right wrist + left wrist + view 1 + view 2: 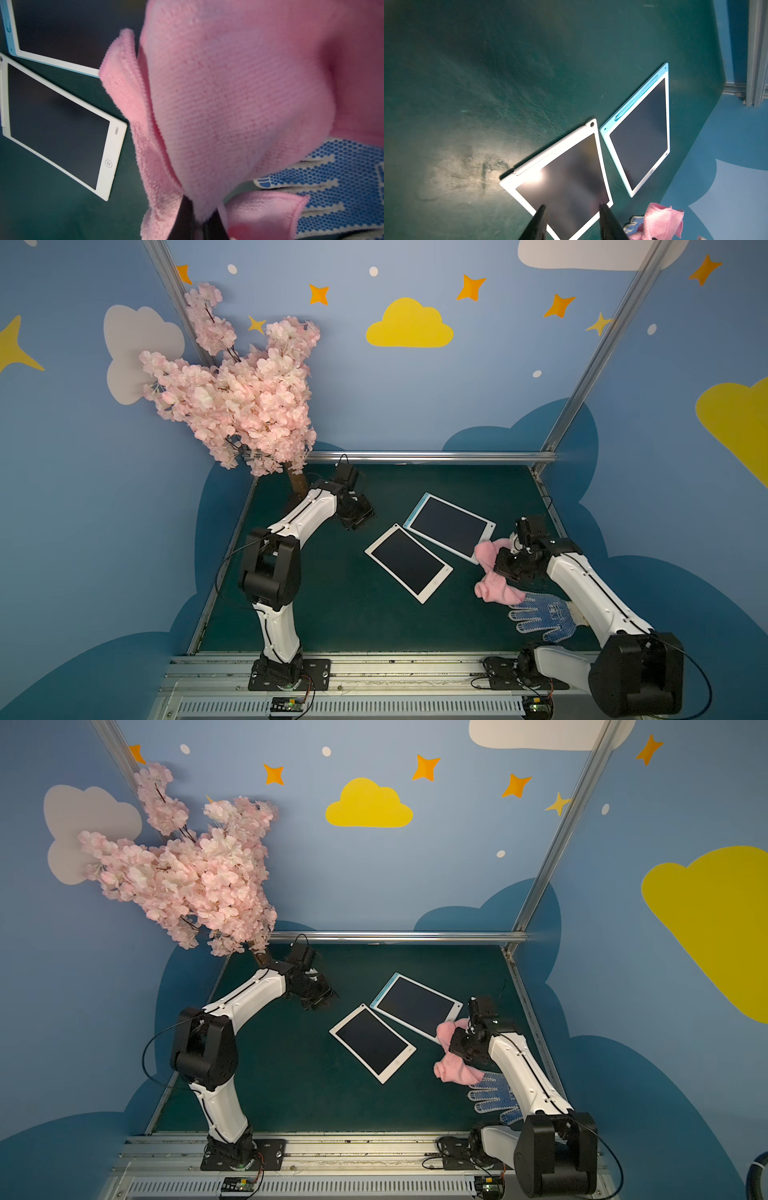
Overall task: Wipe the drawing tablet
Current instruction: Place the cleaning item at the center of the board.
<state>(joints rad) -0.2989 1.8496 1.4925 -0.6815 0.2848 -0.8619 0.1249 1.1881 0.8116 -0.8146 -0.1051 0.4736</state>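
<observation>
Two drawing tablets lie flat on the green table (332, 614), almost corner to corner: a white tablet (409, 562) and a blue-edged tablet (451, 526), both with dark screens that show no marks I can make out. The nearest corner of the blue-edged one sits just past the fingertips of the right gripper (201, 218), and the white one lies a little further out to that gripper's side. Those fingers are pinched tight on a bunched pink cloth (496, 592), which billows out ahead of them and hangs down on both sides. It covers that blue corner from above, though I can't tell whether it touches it. A blue-dotted glove (544, 616) lies on the table behind and under the cloth, doing nothing. Across the way, the left gripper (572, 205) has its fingers apart with nothing between them, and the white tablet's far end lies just ahead of its tips. I'd say the cloth is in hand and the wiping itself hasn't started. Next, the right arm needs to lower the cloth flat onto a screen and sweep across it, pressing lightly, perhaps with the left fingers steadying the frame so the tablet doesn't slide.
</observation>
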